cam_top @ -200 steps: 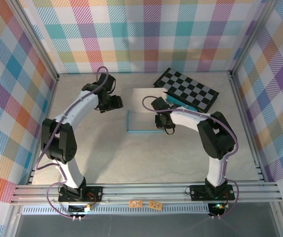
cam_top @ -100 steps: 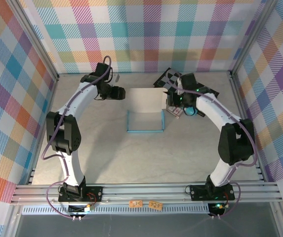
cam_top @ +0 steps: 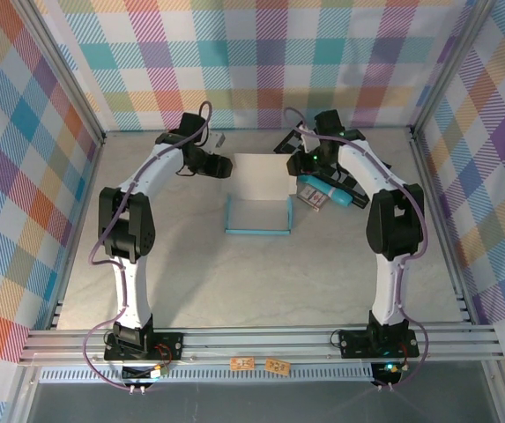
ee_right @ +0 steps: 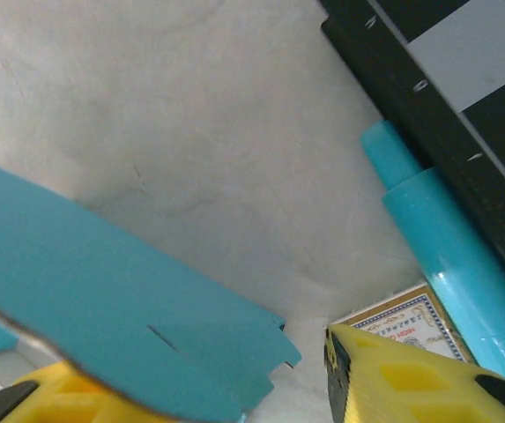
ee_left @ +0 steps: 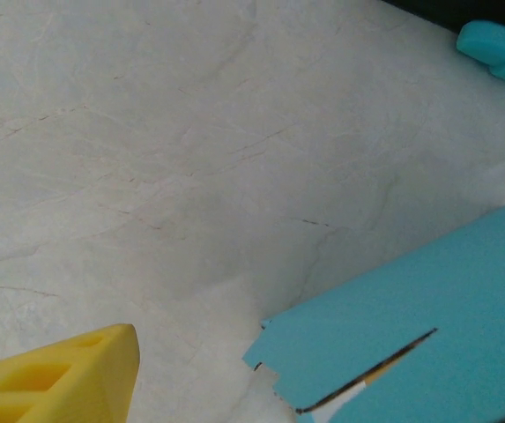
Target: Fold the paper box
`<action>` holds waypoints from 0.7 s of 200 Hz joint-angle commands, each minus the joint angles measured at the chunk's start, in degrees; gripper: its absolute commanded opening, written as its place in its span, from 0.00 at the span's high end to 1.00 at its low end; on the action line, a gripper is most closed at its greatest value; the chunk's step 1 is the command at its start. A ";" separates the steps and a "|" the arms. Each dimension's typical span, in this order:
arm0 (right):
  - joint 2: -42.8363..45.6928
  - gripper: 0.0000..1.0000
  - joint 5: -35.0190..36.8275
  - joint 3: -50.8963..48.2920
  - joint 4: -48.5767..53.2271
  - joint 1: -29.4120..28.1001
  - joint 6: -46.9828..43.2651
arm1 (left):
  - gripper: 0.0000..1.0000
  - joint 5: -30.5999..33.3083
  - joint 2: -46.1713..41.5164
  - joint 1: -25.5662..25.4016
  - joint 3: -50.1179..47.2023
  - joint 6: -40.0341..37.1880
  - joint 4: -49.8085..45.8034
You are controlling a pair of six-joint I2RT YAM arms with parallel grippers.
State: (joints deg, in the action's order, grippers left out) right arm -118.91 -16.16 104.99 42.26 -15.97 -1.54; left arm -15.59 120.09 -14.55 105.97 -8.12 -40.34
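The paper box [cam_top: 258,216] lies at the table's middle as a shallow tray with teal walls, its grey-white flap [cam_top: 261,176] raised at the back. My left gripper [cam_top: 224,166] is at the flap's left edge, open. One yellow finger [ee_left: 58,379] shows, and the flap's teal corner [ee_left: 411,335] reaches in from the right. My right gripper [cam_top: 298,167] is at the flap's right edge, open. The teal cardboard [ee_right: 102,300] lies across its left finger [ee_right: 32,397], and its right finger [ee_right: 411,379] stands apart from the sheet.
A slim teal tube [cam_top: 327,192] [ee_right: 446,256] lies right of the box beside a small printed card [ee_right: 402,322] box. The black-and-grey checkerboard [ee_right: 464,79] lies just behind them, by the back wall. Plaid walls close in three sides.
Both arms reached toward the back to the flap's two side edges. The right arm swung there from the box's right front. The box's right wall now stands. The right jaws widened.
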 commanded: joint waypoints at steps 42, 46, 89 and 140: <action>-2.16 0.65 -1.96 4.43 4.19 0.10 -5.71 | 0.51 -2.99 1.06 -1.00 2.09 -0.51 0.03; -2.09 0.66 -1.88 4.41 4.15 0.14 -5.63 | 0.52 -3.10 1.22 -1.09 2.21 -0.43 0.00; -1.49 0.80 0.54 3.76 4.25 -0.18 -5.55 | 0.71 -3.85 1.42 -2.41 2.74 0.63 0.09; -0.10 0.91 5.07 1.51 2.83 -1.50 -2.16 | 0.98 -1.81 1.31 -4.22 2.66 4.83 0.87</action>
State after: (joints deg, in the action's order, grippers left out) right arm -120.33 -13.43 107.70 45.06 -16.08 -6.22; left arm -17.30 121.25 -17.50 107.09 -6.31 -40.29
